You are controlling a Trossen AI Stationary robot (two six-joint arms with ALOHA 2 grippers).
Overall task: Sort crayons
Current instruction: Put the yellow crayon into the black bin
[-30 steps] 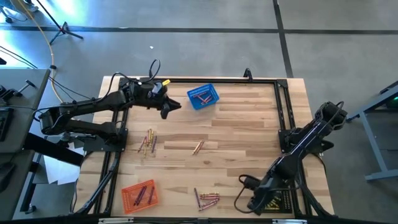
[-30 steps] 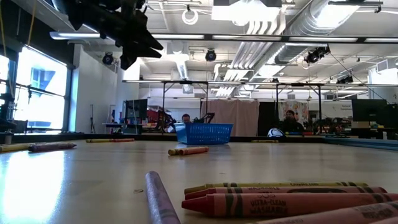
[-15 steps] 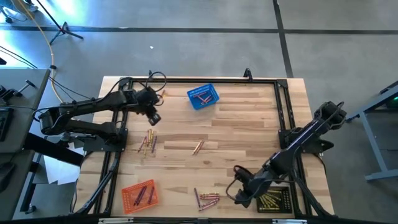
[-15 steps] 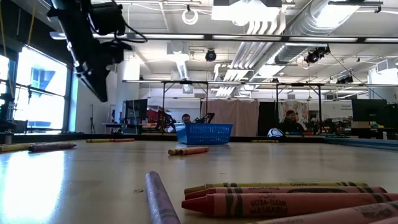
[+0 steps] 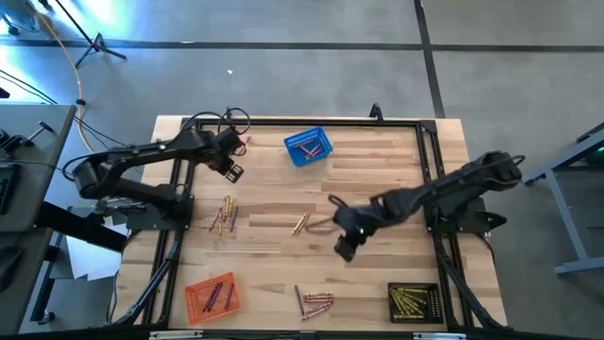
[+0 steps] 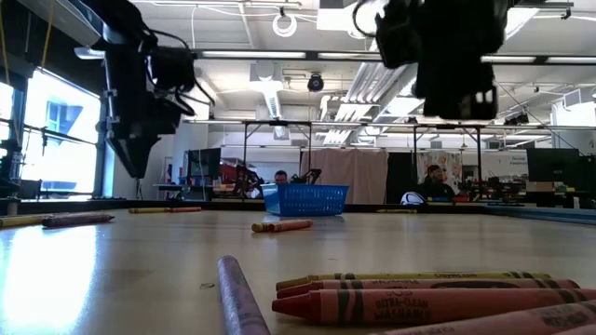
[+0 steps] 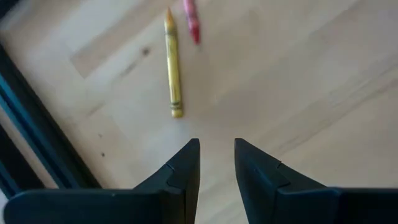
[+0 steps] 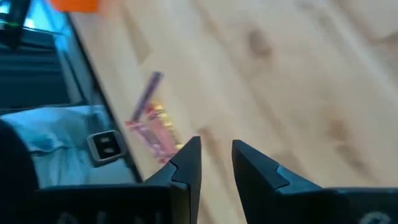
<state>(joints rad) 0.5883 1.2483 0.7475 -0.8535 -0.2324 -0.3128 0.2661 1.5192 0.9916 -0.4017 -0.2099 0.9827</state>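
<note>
High view, sorted so far: the blue basket (image 5: 308,148) at the far edge of the surface (image 5: 377,179) holds a few red crayons; the orange basket (image 5: 211,295) at the near left corner holds several; the black basket (image 5: 412,302) at the near right holds yellow ones.
High view, left to do: a loose cluster of crayons (image 5: 225,215) lies at the left, a pair (image 5: 301,224) at the middle, a bunch (image 5: 313,303) at the near edge. I judge the sort roughly half done.
High view, my arms: my left end effector (image 5: 232,168) hangs near the far left corner; my right end effector (image 5: 344,247) is over the middle, just beside the central pair. Neither carries anything.

Low view: the near bunch (image 6: 410,300) lies in front of the lens, with a purple crayon (image 6: 238,300) apart from it; the central pair (image 6: 281,225) lies before the blue basket (image 6: 304,199). Both arms hang well above the surface.

Left wrist view: my fingers (image 7: 185,167) stand slightly parted and empty above bare wood; a yellow crayon (image 7: 173,70) and a red crayon (image 7: 191,18) lie ahead, untouched.

Right wrist view: my fingers (image 8: 186,167) stand slightly parted, holding nothing; a blurred bunch of pink and yellow crayons (image 8: 152,126) lies beyond them.
</note>
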